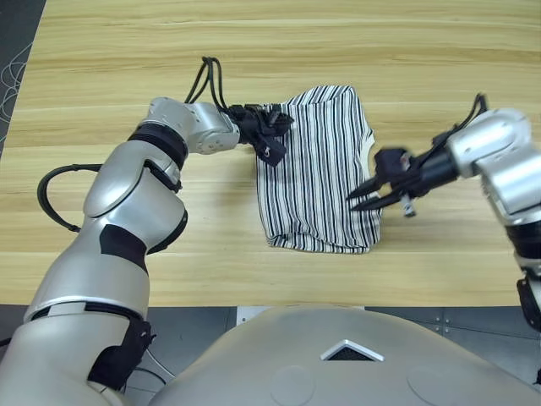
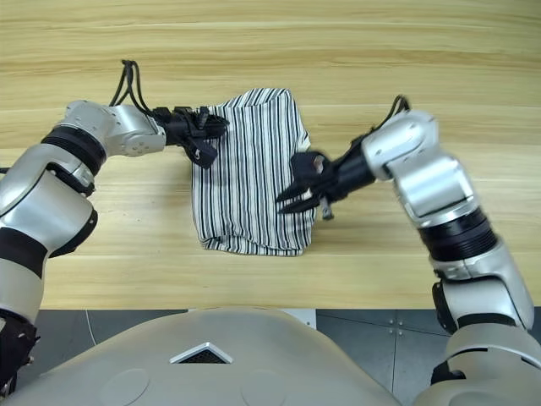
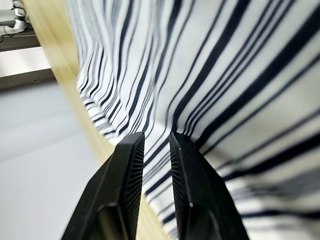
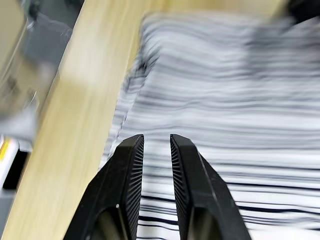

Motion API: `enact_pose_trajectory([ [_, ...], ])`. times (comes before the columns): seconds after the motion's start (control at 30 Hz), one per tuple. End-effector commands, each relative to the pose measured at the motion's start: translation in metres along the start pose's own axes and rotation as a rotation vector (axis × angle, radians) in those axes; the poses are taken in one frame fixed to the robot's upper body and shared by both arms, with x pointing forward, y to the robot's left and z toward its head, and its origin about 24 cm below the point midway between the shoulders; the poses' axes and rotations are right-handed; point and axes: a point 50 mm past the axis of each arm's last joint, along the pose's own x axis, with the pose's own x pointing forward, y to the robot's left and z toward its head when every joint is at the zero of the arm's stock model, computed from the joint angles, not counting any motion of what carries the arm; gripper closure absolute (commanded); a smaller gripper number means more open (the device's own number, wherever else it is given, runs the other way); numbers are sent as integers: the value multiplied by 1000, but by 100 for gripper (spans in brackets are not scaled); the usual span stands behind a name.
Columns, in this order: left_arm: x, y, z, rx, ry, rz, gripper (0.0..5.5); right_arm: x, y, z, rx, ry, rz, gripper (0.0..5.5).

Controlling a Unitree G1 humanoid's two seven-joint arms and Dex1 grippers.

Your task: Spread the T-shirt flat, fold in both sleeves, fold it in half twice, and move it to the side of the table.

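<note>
The T-shirt (image 1: 321, 169), white with dark stripes, lies folded into a narrow upright rectangle in the middle of the wooden table (image 1: 254, 42). My left gripper (image 1: 279, 135) is at the shirt's upper left edge. In the left wrist view the gripper (image 3: 156, 136) is slightly open at the striped cloth (image 3: 240, 75), and creases run out from the fingertips. My right gripper (image 1: 355, 201) hovers over the shirt's right edge, low on that side, fingers close together. In the right wrist view the gripper (image 4: 156, 137) is slightly open above the cloth (image 4: 225, 100) with nothing in it.
Bare wood surrounds the shirt on all sides, with wide room toward the far edge and to the left. The table's near edge (image 1: 254, 303) runs just below the shirt's bottom fold. Grey floor (image 4: 30, 75) lies past the table.
</note>
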Motion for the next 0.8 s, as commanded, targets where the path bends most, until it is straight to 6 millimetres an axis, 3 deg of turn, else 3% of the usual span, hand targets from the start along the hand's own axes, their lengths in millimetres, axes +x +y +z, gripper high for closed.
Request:
enact_pose_trajectory([
  [0.03,-30,38,-30,-1,77,127,457,-41,-3,14,-17,-181,-10,453],
  [0.13,-56,67,-40,-211,34,312,457,-58,-10,3,-55,-210,-152,453],
  [0.2,-83,64,-45,-315,-9,380,457,-58,-18,-21,-93,-129,-353,453],
  [0.3,-123,14,-39,-287,3,233,425,-52,-10,-63,-346,125,-525,402],
  [0.37,-148,-26,-27,-356,10,129,396,-47,5,-86,-578,290,-481,372],
  [0.43,-166,-53,-13,-464,3,87,367,-47,16,-93,-778,337,-446,336],
  [0.5,-174,-70,3,-501,-18,50,325,-50,22,-93,-943,328,-432,289],
  [0.6,-178,-90,27,-381,-43,-38,295,-53,27,-94,-1055,309,-407,252],
  [0.7,-171,-88,43,-220,-88,-38,295,-52,36,-102,-1089,307,-347,252],
  [0.8,-168,-91,62,-171,-152,-61,295,-54,55,-118,-1062,295,-239,252],
])
